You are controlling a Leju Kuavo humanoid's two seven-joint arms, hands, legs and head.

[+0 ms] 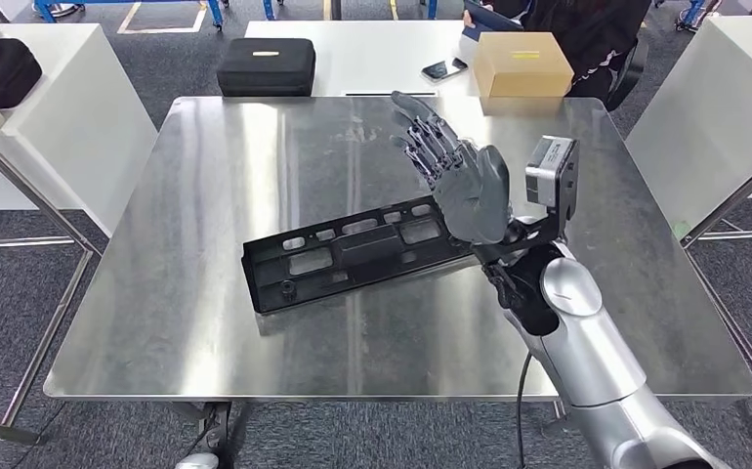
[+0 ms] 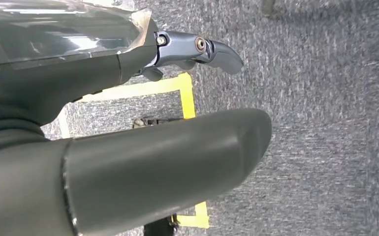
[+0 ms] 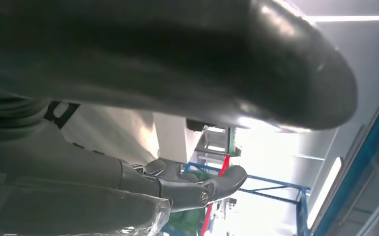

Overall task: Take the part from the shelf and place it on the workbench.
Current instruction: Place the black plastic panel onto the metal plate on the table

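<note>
Right hand (image 1: 470, 191) open above part (image 1: 353, 252).

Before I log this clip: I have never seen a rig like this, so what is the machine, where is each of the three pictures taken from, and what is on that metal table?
This is a humanoid robot with two silver arms. The wide picture comes from a camera high on its body, looking down at a steel workbench. On it lies the part, a long black plastic frame with cut-outs, flat and slightly askew. The right robot hand is raised above the part's right end, fingers spread, holding nothing.

The other two pictures come from cameras at the wrists, so each is turned and crowded by that arm's own thumb. The left robot hand hangs over grey carpet with yellow floor tape and holds nothing. The right wrist picture looks upward past the hand.

Behind the workbench, a white table carries a black case, a phone and a cardboard box.
</note>
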